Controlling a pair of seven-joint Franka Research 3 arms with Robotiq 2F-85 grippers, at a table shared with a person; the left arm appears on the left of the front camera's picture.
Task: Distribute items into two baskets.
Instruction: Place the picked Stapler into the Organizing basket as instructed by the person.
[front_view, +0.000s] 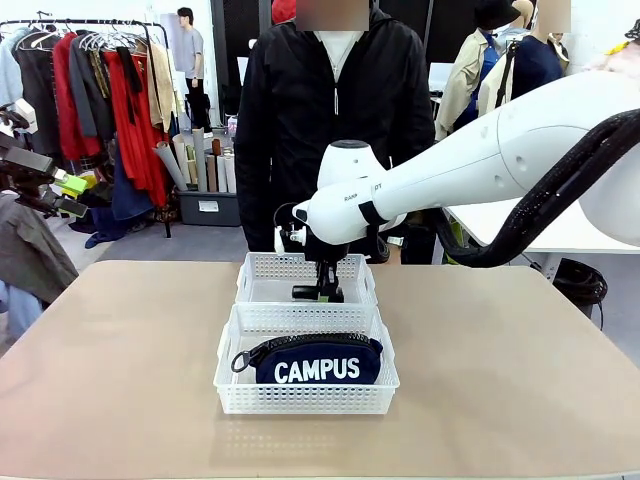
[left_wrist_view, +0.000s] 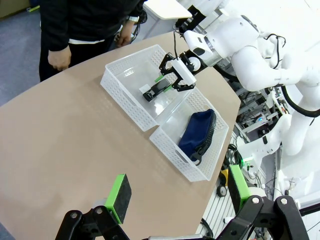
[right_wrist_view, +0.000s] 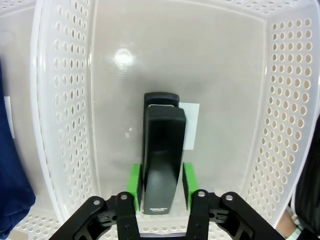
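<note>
Black stapler (right_wrist_view: 162, 155) sits on floor of far basket (front_view: 262, 268) btwn right gripper's (right_wrist_view: 161, 181) green pads, jaws just parted. Navy CAMPUS pouch (front_view: 315, 361) fills near basket (front_view: 300, 398). Left gripper (left_wrist_view: 176, 194) spread wide, holding nothing.

Glossy white right arm (front_view: 500, 150), rounded joint housings, black band with small grey lettering near wrist, at right of frame. Thick black corrugated cable (front_view: 560, 195) looping along arm. Right gripper (right_wrist_view: 160, 181): black linkage fingers, silver screws, green pads (right_wrist_view: 133, 180). Left gripper (left_wrist_view: 175, 197): same black links, bright green pads, at left edge of frame. Person (front_view: 335, 100) at top centre: black zip jacket over white shirt.
</note>
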